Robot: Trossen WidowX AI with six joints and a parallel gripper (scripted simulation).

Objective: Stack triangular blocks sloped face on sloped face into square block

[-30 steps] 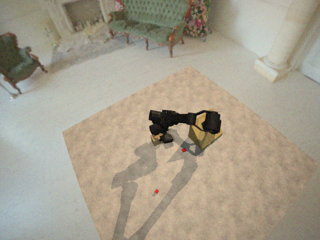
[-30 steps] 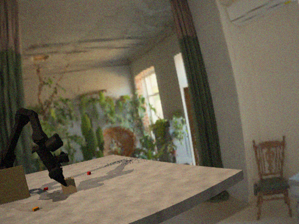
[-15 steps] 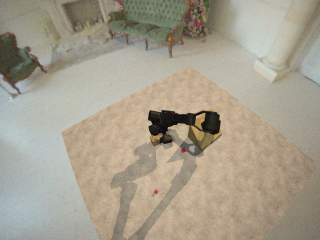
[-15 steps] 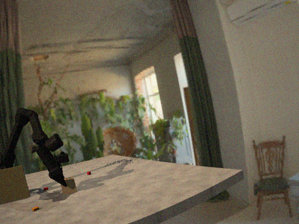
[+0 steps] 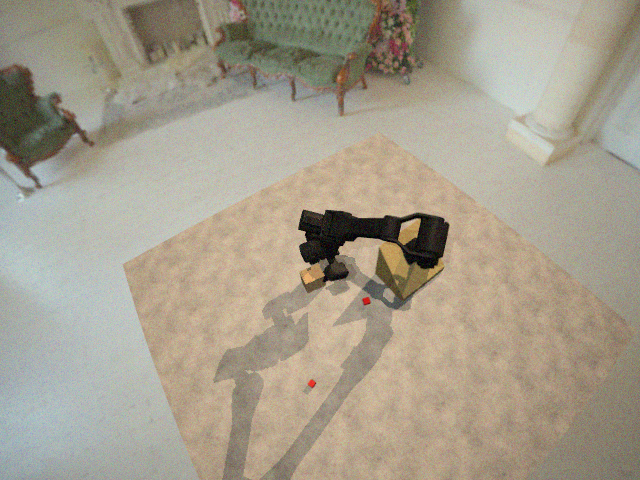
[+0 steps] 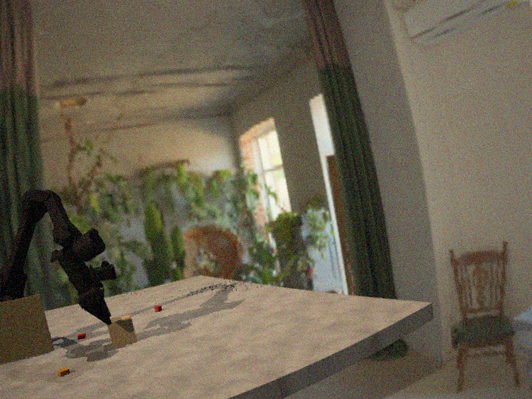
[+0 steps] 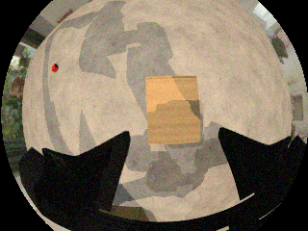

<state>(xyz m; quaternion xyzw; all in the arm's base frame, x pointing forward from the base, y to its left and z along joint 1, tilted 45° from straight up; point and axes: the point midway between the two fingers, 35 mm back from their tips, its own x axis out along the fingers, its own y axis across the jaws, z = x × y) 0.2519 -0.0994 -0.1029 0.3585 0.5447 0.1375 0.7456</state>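
The triangular blocks show as one wooden, square-looking block standing on the table. Its top looks level in the exterior view. I cannot make out the sloped seam between two pieces, as shadow falls across the faces. My gripper is wide open with nothing between its fingers. In the wrist view its fingertips stand left and right, well apart from the block's near end. In the exterior view the fingers come down at the block's upper left edge; whether they touch it is unclear.
A large yellowish angular body stands beside the block, partly under the arm. Small red cubes and a small orange block lie on the table. Arm shadows cross the table.
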